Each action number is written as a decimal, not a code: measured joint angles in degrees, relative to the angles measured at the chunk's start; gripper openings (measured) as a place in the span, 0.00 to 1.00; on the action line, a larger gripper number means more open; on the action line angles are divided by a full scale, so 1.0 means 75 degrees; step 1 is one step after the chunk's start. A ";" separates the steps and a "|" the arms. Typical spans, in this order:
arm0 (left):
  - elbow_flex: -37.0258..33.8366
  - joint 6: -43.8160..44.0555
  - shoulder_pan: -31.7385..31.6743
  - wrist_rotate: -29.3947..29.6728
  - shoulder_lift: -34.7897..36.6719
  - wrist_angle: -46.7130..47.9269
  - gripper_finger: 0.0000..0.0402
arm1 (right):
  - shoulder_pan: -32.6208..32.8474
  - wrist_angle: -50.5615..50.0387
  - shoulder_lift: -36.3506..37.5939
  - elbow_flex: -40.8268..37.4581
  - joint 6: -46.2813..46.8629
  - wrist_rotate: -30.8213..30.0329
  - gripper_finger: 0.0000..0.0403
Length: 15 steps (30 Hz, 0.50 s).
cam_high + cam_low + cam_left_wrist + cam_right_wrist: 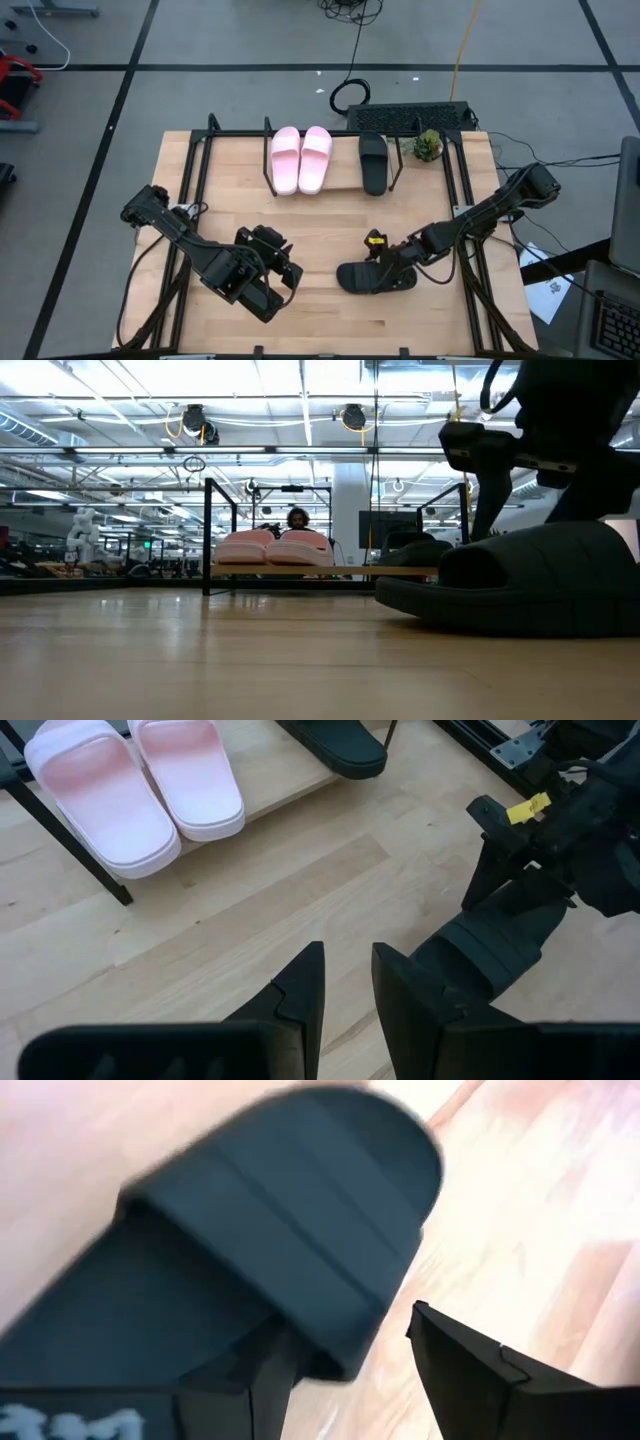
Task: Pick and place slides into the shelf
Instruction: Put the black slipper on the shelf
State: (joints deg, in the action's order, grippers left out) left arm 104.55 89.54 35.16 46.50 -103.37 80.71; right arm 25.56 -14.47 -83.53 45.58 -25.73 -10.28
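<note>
A black slide (pixel 368 279) (pixel 520 585) (pixel 280 1230) lies sole-down on the wooden table, right of centre. My right gripper (pixel 390 262) (pixel 350 1323) is open over it, one finger under the wide strap and one outside it. The shelf (pixel 210 135) (pixel 208 535) stands along the far edge. On its board rest two pale pink slides (pixel 300 158) (pixel 130 790) side by side and a second black slide (pixel 373 162) (pixel 340 745). My left gripper (pixel 287 273) (pixel 345 990) is open, high over bare table left of the loose slide. My right gripper comes at the black slide from above and the table's right. One finger (pixel 272 1385) reaches under the strap's side (pixel 340 1350); the other (pixel 470 1370) stands outside it. Whether either finger touches the slide, I cannot tell. The slide rests on the table.
A small green plant (pixel 428 145) sits at the shelf's right end, with a black keyboard-like object (pixel 410 118) behind it. Black frame rails run down both table sides (pixel 190 190) (pixel 468 200). Bare wood lies between shelf and grippers. A person (pixel 297 520) shows in the room behind.
</note>
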 joint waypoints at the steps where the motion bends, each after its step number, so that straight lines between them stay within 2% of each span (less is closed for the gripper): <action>1: 0.0000 0.0000 -0.0005 0.0000 0.0000 0.0000 0.21 | -0.0020 0.0081 0.0000 0.0000 0.0060 0.0014 0.44; 7: 0.0000 0.0003 -0.0006 0.0001 0.0000 -0.0003 0.21 | -0.0276 0.0138 -0.0003 -0.0045 0.0359 0.0413 0.30; 15: 0.0000 0.0003 -0.0032 0.0003 0.0000 -0.0003 0.21 | -0.0463 0.0197 0.0003 -0.0201 0.0729 0.0704 0.03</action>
State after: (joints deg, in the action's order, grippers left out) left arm 104.55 89.56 34.92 46.52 -103.37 80.68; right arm 22.09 -12.99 -83.50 44.07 -20.26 -4.99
